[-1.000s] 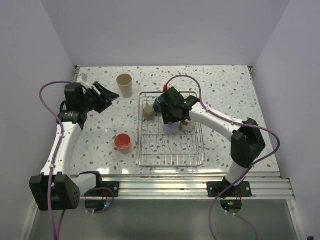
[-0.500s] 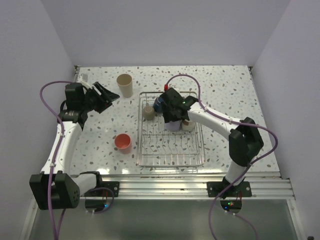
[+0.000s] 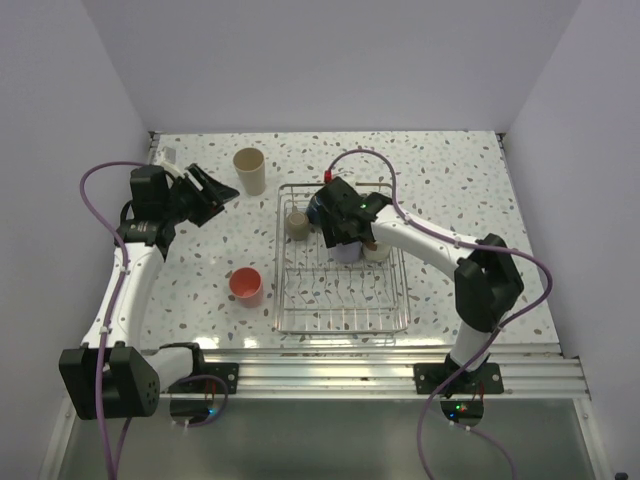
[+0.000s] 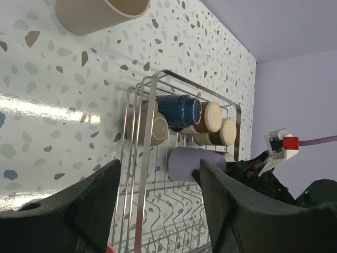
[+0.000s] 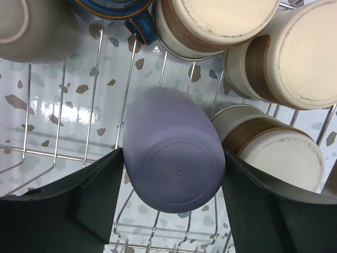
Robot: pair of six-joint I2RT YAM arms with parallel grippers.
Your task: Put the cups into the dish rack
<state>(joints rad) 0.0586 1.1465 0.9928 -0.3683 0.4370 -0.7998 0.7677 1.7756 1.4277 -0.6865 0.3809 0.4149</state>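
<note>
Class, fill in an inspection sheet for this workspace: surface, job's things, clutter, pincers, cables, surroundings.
Surface: speckled table, glossy.
Job's things: dish rack holds lavender tumbler, blue mug and several tan cups; beige tumbler and coral cup stand outside it on the table.
Clutter: nothing seen.
Pincers: left pincer open, empty; right pincer straddles the lavender tumbler, grip unclear.
Cables: purple cables loop off both arms.
Surroundings: pale walls; metal rail at the near edge.
</note>
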